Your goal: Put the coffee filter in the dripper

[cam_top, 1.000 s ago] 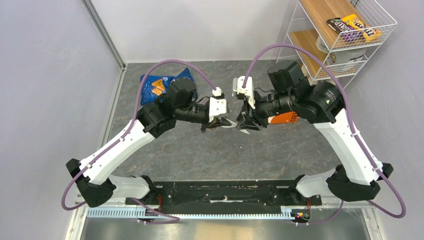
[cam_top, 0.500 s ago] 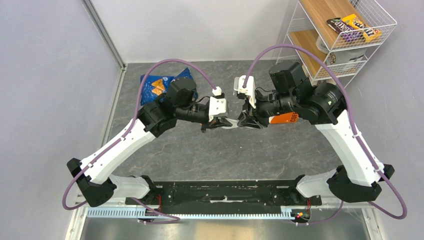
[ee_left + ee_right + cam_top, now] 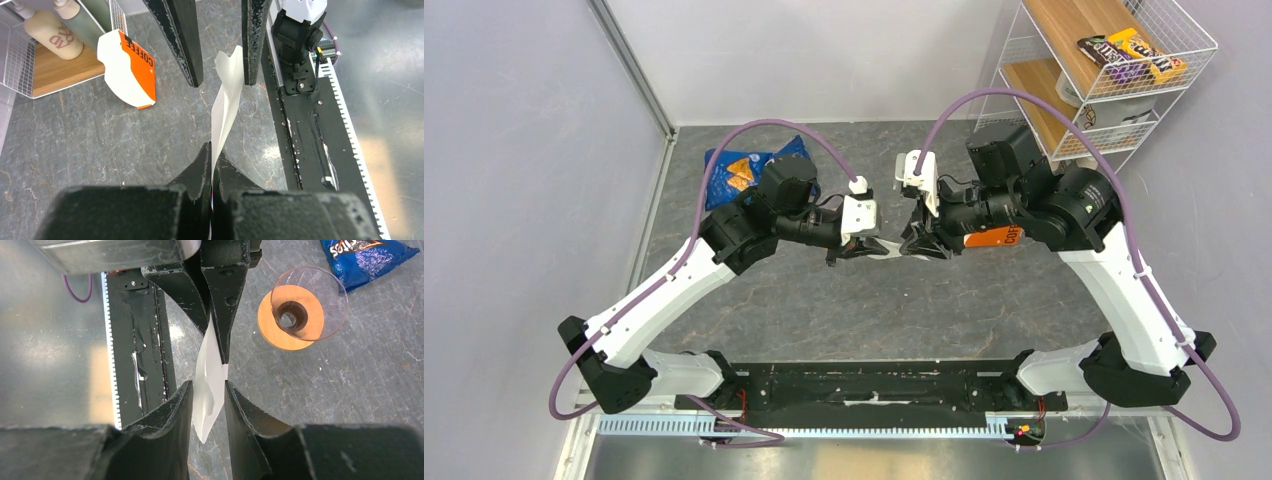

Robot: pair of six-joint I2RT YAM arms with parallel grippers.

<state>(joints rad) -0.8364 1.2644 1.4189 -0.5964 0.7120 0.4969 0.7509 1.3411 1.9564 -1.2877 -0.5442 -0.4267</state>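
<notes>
One swap looks near: the right gripper (image 3: 207, 385) has come in, open, around the coffee filter (image 3: 225, 100) that the left gripper (image 3: 212, 150) pinches.

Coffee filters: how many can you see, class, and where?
1. The coffee filter is pinched in the shut left gripper. Its far end sits between the parted fingers of the right gripper. More may be hidden inside the orange-and-white coffee pack.
</notes>
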